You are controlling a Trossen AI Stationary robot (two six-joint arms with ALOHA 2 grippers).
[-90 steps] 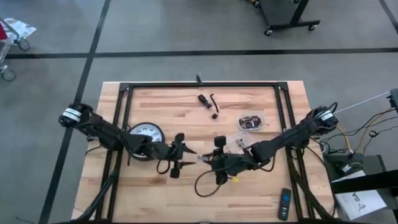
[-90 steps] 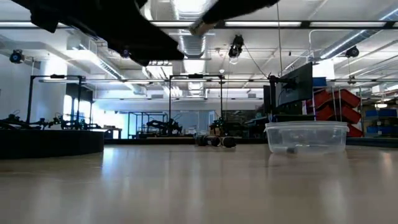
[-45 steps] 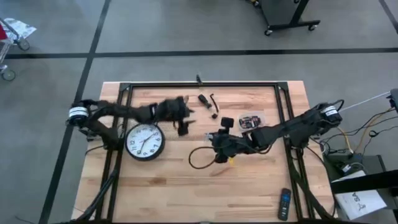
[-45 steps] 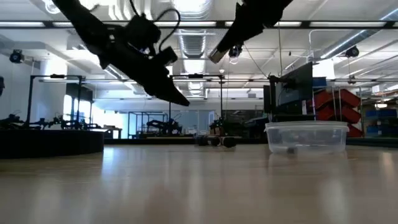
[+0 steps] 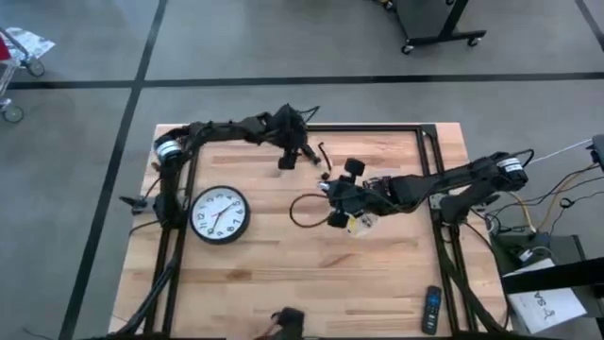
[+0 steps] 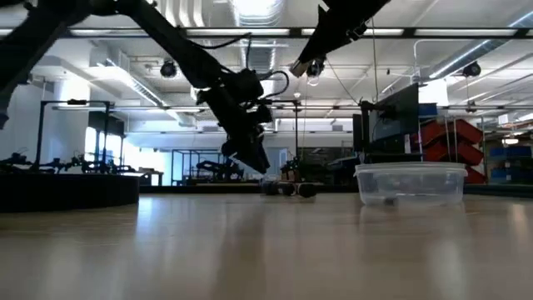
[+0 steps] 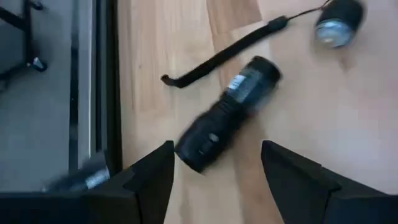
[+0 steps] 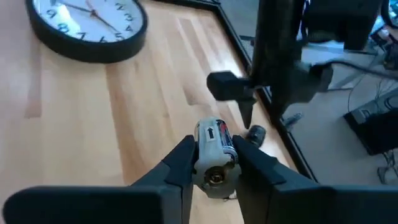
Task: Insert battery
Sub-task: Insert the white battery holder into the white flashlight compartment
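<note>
A wall clock (image 5: 218, 212) lies at the table's (image 5: 255, 283) left, a remote (image 5: 431, 310) lower right. The left claw (image 7: 214, 171), spread, hovers over the flashlight (image 7: 227, 112) upper centre. The right claw (image 8: 216, 163) pinches the battery (image 8: 214, 152) mid-table.

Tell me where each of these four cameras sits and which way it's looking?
High view: overhead, straight down on both arms and clock.
Low view: table-top height, level across to container; arms above.
Left wrist view: left gripper open above flashlight.
Right wrist view: right gripper clamping battery holder.
Shared: clock, flashlight.
</note>
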